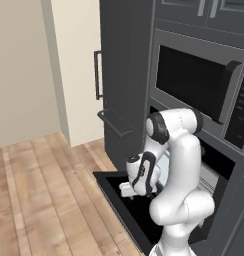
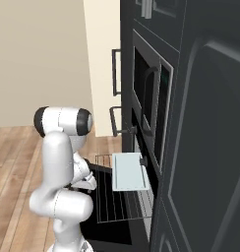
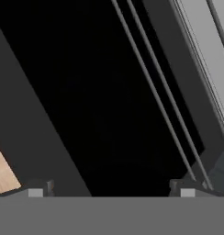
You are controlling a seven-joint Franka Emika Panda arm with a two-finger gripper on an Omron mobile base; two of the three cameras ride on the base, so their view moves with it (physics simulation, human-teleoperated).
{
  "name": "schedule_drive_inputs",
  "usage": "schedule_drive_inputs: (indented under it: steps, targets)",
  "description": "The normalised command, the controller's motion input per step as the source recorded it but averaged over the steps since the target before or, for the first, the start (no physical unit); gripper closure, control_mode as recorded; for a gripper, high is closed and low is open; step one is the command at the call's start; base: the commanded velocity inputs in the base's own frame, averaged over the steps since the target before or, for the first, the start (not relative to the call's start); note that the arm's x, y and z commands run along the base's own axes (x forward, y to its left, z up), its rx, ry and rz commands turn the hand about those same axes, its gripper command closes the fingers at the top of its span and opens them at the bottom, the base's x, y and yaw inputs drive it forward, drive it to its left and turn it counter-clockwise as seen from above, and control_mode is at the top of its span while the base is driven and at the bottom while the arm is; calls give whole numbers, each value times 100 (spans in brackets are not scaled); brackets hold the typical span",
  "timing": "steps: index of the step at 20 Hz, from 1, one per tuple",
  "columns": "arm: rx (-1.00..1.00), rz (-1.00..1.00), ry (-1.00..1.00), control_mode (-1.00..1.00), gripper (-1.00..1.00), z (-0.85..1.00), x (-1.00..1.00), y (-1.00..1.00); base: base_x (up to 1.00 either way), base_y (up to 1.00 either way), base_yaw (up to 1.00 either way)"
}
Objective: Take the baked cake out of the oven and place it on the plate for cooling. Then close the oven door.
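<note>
Oven door hangs fully open, flat and low over the wood floor, its near edge jutting out left of the arm. Oven has a wire rack pulled out over the door, with a pale grey tray resting on it. Hand hovers low over the door glass, fingers spread wide, holding nothing. Cake and plate can't be made out. No readable writing.

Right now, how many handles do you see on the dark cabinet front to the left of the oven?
2. A vertical handle is on the upper tall door, and a horizontal bar handle is lower, above the open oven door. The arm may hide others.
</note>
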Motion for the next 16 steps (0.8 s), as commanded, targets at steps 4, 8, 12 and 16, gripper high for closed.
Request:
schedule_drive_inputs:
  steps: [4,8,12,16]
  targets:
    - [0,-3,-6,-100,-100,-18,26,-35,0,0,0]
    - [0,-2,-7,-100,-100,-19,30,-35,0,0,0]
    - [0,-1,-8,-100,-100,-24,26,-33,0,0,0]
    - [0,-1,-7,-100,-100,-34,26,-26,0,0,0]
